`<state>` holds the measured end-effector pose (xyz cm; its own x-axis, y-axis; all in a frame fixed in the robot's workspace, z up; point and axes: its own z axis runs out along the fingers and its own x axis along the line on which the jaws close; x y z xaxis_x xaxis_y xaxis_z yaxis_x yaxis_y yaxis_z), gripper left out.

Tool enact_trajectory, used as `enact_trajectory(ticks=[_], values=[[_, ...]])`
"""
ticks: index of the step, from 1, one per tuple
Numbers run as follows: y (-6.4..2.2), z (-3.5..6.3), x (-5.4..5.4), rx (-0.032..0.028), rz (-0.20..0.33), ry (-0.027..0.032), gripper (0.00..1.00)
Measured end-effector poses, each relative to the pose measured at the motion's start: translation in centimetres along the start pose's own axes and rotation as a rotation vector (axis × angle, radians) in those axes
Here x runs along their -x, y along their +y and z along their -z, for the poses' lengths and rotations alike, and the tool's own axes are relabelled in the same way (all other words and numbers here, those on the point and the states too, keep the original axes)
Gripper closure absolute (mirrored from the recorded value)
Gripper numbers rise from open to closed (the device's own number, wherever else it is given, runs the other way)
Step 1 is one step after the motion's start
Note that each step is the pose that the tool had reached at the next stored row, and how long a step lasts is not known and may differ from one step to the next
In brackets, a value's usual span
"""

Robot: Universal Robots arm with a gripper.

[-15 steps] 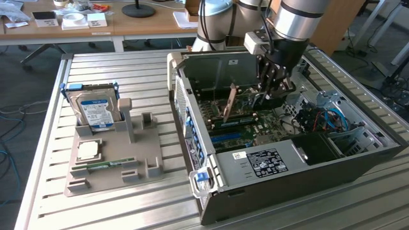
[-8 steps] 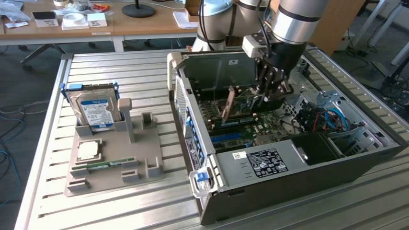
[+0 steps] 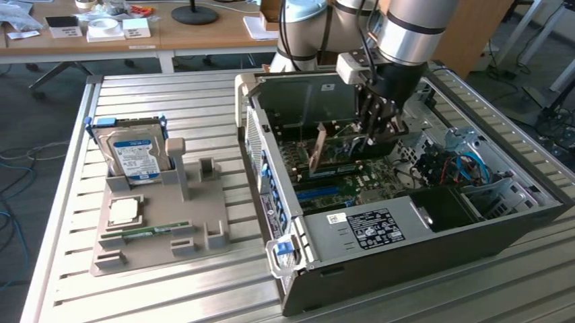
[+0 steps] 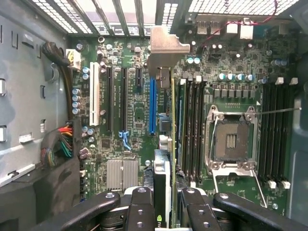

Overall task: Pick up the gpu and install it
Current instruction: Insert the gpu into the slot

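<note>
My gripper reaches down into the open computer case and is shut on the gpu, a thin dark card held on edge with its pale metal bracket towards the case's rear wall. In the wrist view the gpu runs edge-on away from the gripper, with a finger on each side of it. Its bracket is at the slotted rear panel. The card hangs just above the motherboard, close beside the long blue slot.
A beige parts tray on the slatted table holds a blue-labelled hard drive, a processor chip and a green RAM stick. Inside the case are the CPU socket, memory slots and cable bundles.
</note>
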<state>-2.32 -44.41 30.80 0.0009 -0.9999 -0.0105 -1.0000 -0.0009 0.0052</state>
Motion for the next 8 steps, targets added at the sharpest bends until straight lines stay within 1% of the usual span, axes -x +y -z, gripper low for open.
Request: enact_trajectory(ticks=[4, 8], values=[[0.4, -0.25, 0.0, 0.0, 0.0, 0.0001, 0.73], [0.42, -0.33, 0.0, -0.0001, 0.0, -0.0002, 0.73]])
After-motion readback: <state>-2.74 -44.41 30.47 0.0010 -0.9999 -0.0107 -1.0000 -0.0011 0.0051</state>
